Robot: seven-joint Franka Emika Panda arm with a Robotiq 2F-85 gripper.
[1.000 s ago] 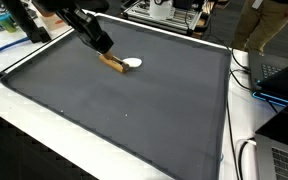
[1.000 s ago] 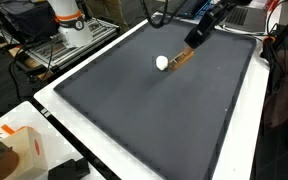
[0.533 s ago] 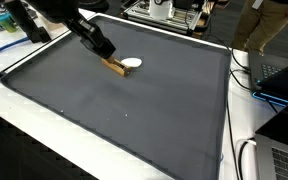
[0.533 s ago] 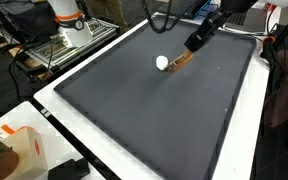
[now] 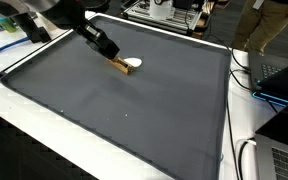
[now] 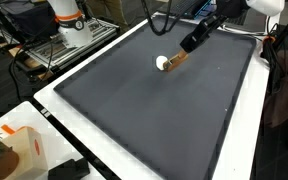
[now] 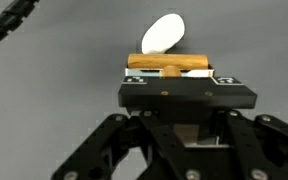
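Note:
A short utensil with a wooden handle [image 5: 115,65] lies low over the dark grey mat [image 5: 134,120], near its far edge, by a white oval thing on the mat. My gripper [image 5: 104,50] is shut on the handle's end. In an exterior view the gripper [image 6: 189,44] comes in from the upper right, with the utensil [image 6: 177,57] pointing away from it. In the wrist view a wooden roller runs crosswise at my gripper [image 7: 170,74], and the separate white oval thing shows beyond it. Whether the utensil touches the mat I cannot tell.
The mat covers most of a white table [image 5: 54,130]. A laptop [image 5: 284,80] and cables sit past the mat's side. A person [image 5: 269,20] stands at the back. A cardboard box [image 6: 14,150] and a plant sit off the table's corner.
The arm and the utensil have come down slightly toward the mat. The grip on the handle is unchanged.

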